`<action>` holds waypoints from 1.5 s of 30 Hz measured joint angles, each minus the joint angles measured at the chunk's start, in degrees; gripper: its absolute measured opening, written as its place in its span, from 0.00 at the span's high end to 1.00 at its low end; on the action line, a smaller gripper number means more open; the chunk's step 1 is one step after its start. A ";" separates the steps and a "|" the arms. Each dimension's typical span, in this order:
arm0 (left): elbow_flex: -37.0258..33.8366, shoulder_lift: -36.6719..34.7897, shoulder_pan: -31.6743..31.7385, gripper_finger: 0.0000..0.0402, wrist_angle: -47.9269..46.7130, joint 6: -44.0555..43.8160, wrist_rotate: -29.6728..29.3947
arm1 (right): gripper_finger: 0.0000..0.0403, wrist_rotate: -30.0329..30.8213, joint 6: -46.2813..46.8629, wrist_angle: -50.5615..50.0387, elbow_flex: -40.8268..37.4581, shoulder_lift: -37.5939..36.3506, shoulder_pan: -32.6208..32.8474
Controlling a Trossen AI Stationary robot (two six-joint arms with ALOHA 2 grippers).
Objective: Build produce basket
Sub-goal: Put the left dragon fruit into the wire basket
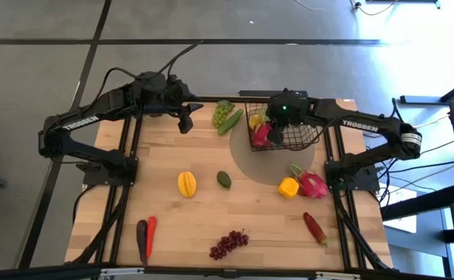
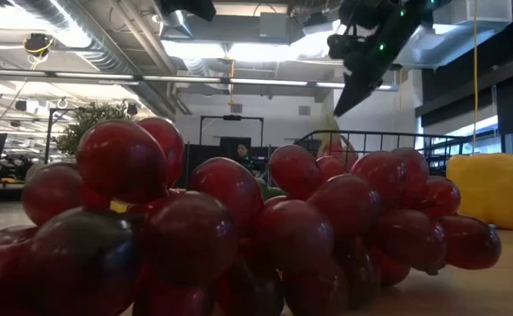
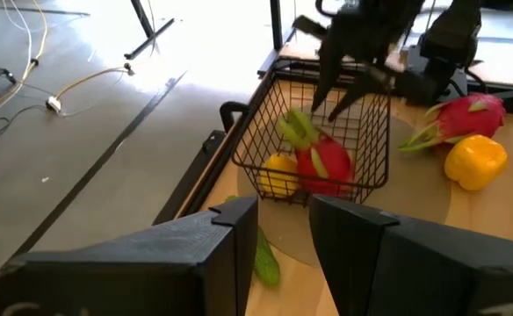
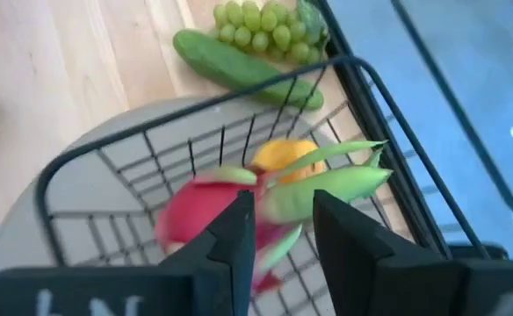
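Note:
The black wire basket (image 1: 291, 140) stands on a grey round mat (image 1: 267, 168) at the table's far right. Inside it lie a pink dragon fruit (image 3: 323, 163) and a yellow fruit (image 3: 277, 173). My right gripper (image 3: 330, 102) hangs open just above the basket, its fingers clear of the dragon fruit (image 4: 197, 209). My left gripper (image 1: 185, 124) hovers open at the far edge, left of the green grapes (image 1: 224, 113) and the cucumber (image 1: 232, 123), with nothing between its fingers (image 3: 239, 237).
On the table lie a second dragon fruit (image 1: 313, 184), a yellow pepper (image 1: 288, 187), a starfruit (image 1: 186, 184), an avocado (image 1: 224, 180), purple grapes (image 1: 228, 244), a chili (image 1: 315, 228), a carrot (image 1: 151, 232) and an eggplant (image 1: 141, 241).

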 joint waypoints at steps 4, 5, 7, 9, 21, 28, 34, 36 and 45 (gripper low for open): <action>0.02 -0.02 0.00 0.76 -1.22 -0.64 -0.01 | 0.73 -0.39 3.11 -9.34 5.87 0.00 0.38; 0.02 -0.02 0.00 0.76 -1.78 -1.40 -0.02 | 0.73 -0.37 4.06 -11.44 7.16 0.00 0.77; 0.02 -0.02 0.00 0.76 -3.10 -3.27 -0.01 | 0.73 -0.36 4.83 -14.65 9.27 0.00 1.83; 0.02 -0.02 0.00 0.76 -4.67 -5.69 -0.07 | 0.73 -0.40 5.77 -16.67 11.16 0.00 3.19; 0.04 0.86 0.08 0.76 -13.51 -20.58 -1.94 | 0.73 -0.39 10.01 -20.43 18.33 -0.02 9.29; 0.02 0.90 0.07 0.76 -14.96 -21.46 -1.93 | 0.73 -0.37 18.85 -29.12 16.93 -0.15 8.02; 0.02 1.11 0.77 0.76 -14.55 -22.43 -1.96 | 0.73 -1.97 37.75 -29.61 16.33 0.28 1.15; 0.02 1.09 0.97 0.76 -14.19 -22.85 -1.92 | 0.73 -2.11 42.94 -29.64 16.31 0.34 -1.63; 0.02 1.09 1.16 0.76 -14.22 -24.03 -1.88 | 0.73 1.01 56.61 -43.63 16.33 3.74 -11.54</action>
